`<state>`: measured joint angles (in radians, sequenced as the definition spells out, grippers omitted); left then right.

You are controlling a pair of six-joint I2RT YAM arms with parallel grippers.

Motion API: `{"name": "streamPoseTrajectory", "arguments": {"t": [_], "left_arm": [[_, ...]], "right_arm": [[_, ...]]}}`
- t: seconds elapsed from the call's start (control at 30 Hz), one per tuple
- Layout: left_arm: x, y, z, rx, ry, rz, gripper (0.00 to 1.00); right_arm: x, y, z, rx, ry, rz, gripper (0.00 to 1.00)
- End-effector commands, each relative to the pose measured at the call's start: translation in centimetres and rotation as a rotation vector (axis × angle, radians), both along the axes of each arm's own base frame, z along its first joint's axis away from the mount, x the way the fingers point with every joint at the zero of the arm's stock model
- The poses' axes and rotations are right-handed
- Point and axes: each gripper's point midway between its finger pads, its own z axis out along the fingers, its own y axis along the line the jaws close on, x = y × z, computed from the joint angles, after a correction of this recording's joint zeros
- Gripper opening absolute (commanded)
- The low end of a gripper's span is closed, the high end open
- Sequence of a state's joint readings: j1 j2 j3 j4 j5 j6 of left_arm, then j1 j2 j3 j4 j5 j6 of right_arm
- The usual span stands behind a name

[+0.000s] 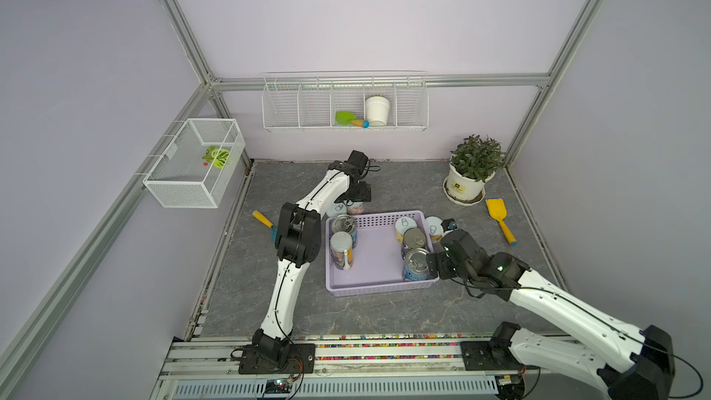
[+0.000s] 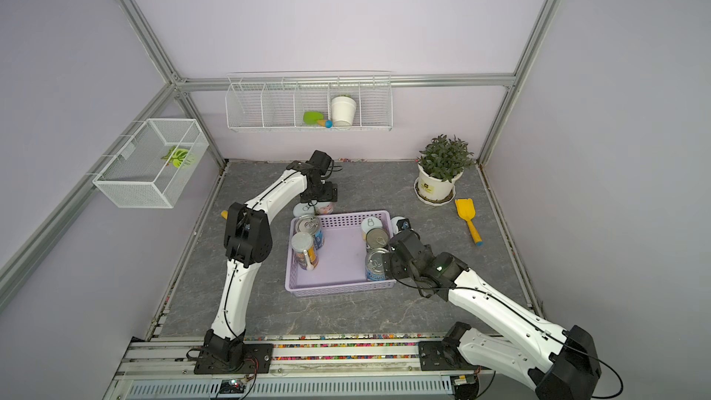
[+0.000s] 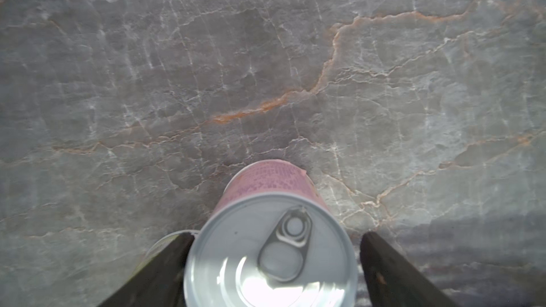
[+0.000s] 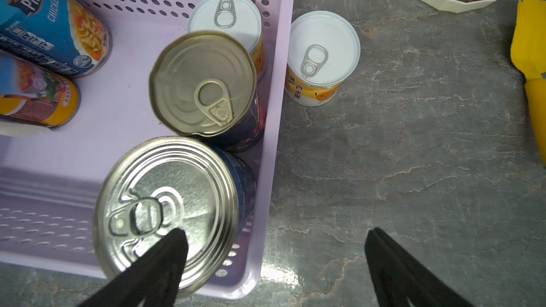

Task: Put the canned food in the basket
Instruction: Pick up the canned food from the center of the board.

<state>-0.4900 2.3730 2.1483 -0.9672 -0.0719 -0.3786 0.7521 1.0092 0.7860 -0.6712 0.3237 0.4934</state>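
Observation:
The lilac basket sits mid-table and holds several upright cans, among them a blue-labelled one and a silver-topped one at its near right corner. Outside it, a short pale-lidded can stands by its right wall. Two more stand behind its far left corner. One of those has a pink label and stands between the fingers of my left gripper; one finger touches it and the other is a little off. My right gripper hangs open over the basket's right wall, holding nothing.
A potted plant and a yellow shovel are at the back right. A yellow-handled tool lies left of my left arm. A wire rack hangs on the back wall, a mesh box on the left wall.

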Motion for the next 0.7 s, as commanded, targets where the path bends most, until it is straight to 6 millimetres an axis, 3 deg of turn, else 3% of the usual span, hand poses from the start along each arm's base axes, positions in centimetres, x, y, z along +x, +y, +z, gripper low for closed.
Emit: {"name": "streamPoseTrajectory", "arguments": {"t": [0.0,0.43,0.67], "left_arm": [[-0.3,-0.8,-0.6,-0.023,0.034,-0.033,0.88],[0.4,1.1,-3.3,0.002,0.081,0.021,0.81],[1.0,0.9,-1.5,-0.011,0.047,0.016,0.70]], "right_arm": [[-0.1,-0.2,-0.4,0.008,0.005,-0.006,0.98],[0.0,0.0,-0.8,0.001,0.016,-0.005,0.98],[0.0,0.0,-0.8,-0.005,0.019,-0.007,0.98]]}}
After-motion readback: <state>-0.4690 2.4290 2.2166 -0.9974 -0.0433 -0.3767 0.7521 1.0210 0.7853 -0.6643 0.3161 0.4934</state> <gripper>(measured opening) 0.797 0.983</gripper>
